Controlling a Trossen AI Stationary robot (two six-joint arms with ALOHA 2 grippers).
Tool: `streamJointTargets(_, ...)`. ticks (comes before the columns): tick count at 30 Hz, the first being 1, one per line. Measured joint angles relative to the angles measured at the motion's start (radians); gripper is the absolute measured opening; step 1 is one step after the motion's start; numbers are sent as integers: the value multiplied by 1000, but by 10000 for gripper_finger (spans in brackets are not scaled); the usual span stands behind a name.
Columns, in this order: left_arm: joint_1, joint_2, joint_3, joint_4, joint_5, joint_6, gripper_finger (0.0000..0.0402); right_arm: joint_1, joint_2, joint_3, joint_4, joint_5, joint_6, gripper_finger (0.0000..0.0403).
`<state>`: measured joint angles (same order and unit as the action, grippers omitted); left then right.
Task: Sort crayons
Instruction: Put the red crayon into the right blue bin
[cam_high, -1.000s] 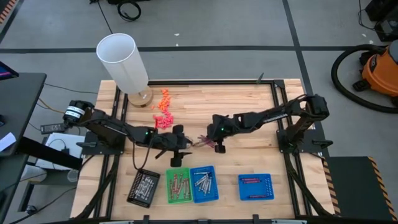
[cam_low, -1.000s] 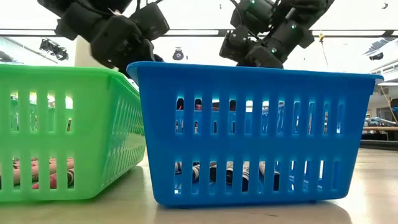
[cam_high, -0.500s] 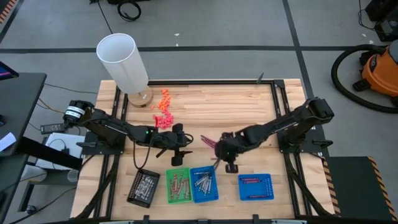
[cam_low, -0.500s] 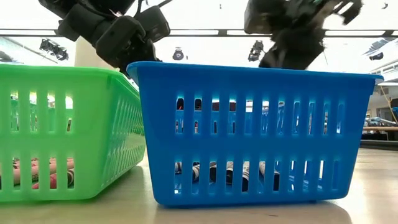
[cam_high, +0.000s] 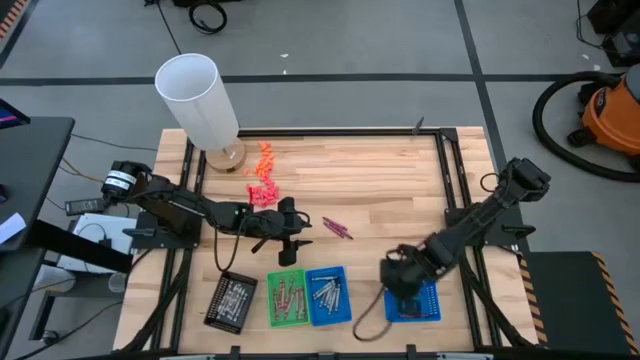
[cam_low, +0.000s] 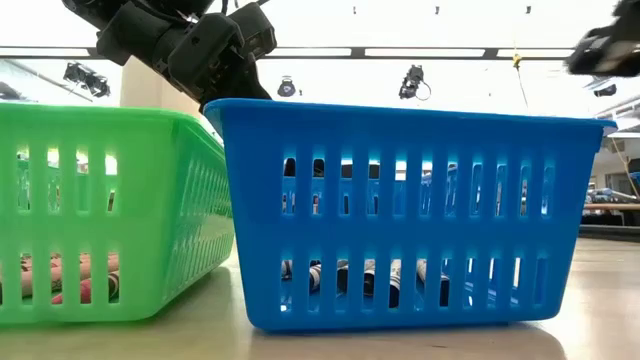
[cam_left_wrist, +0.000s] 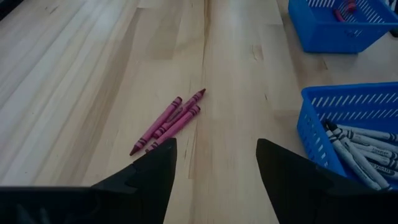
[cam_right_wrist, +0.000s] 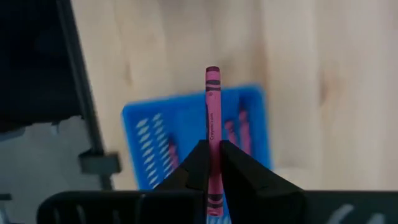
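Pale wooden tabletop seen from above, with two dark robot arms reaching in from either side. The right pincer is closed on a magenta crayon, held roughly level between its fingertips, and hangs above the right-hand blue tray, which already holds a few magenta crayons. The left pincer hovers near the middle of the tabletop with its fingers spread wide and nothing between them; a small cluster of loose magenta crayons lies on the wood just ahead of it, apart from any tray. Along the near edge stand four small trays in a row: a black tray of crayons at the left, then a green tray of red-brown crayons touching a second blue tray filled with silver-grey crayons, and the right-hand blue tray well apart from them. A tall white cylinder stands at the far left corner, with chunky orange and pink bits scattered beside it.
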<state>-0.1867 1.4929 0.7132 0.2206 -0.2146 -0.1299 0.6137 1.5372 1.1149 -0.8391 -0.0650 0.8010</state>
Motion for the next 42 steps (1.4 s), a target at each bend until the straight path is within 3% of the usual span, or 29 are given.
streamJointTargets(10, 0, 0, 0, -1, 0, 0, 231, 201, 0, 0, -40, 111, 299, 39)
streamJointTargets(18, 0, 0, 0, -1, 1, 0, 231, 259, 0, 0, -109, 171, 445, 75)
streamJointTargets(23, 0, 0, 0, -1, 1, 1, 231, 224, 0, 0, -132, 181, 380, 92)
streamJointTargets(33, 0, 0, 0, -1, 2, 1, 231, 80, 0, 0, -104, 352, 144, 92)
streamJointTargets(37, 0, 0, 0, -1, 2, 1, 231, 40, 0, -19, -24, 488, 51, 92)
streamJointTargets(42, 0, 0, 0, -2, 2, 1, 231, -48, 0, -108, 188, 548, -99, 95)
